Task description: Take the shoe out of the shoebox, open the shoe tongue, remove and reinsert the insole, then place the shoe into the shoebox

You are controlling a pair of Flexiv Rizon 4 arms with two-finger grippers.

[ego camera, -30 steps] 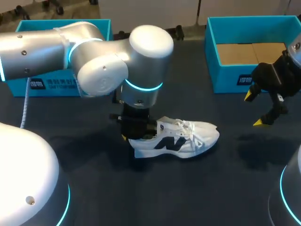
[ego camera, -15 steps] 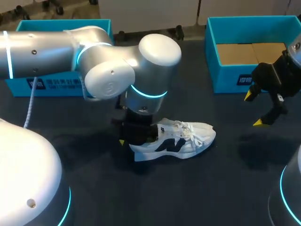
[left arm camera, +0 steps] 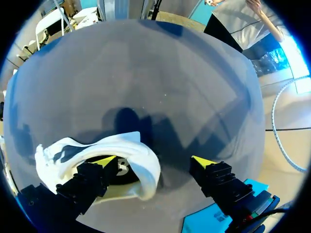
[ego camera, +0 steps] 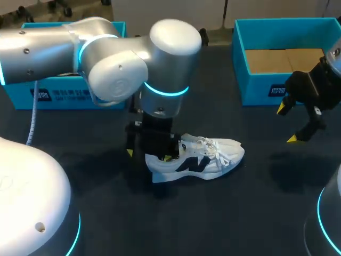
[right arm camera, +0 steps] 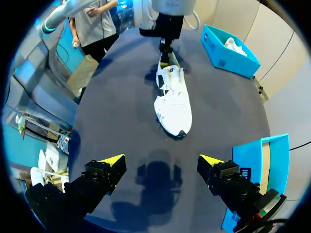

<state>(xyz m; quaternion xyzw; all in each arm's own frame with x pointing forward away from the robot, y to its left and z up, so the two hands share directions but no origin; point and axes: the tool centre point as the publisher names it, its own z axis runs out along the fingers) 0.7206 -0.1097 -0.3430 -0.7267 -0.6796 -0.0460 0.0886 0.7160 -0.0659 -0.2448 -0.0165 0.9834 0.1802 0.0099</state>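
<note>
Dark tabletop [ego camera: 213, 213] lies below us, bearing one white shoe [ego camera: 205, 159] and two teal boxes: the left shoebox [ego camera: 58, 98] behind our left arm [ego camera: 117, 74], the right shoebox [ego camera: 256, 88] just beside our right claw [ego camera: 287, 124]. Our left claw [ego camera: 148, 156] is spread and straddles the shoe's heel; the left wrist view shows one fingertip [left arm camera: 103, 160] inside the shoe's opening, the other outside. Our right claw hangs spread above bare table, the shoe well ahead of it. Only the right wrist view shows something white [right arm camera: 233, 44] inside the left shoebox
</note>
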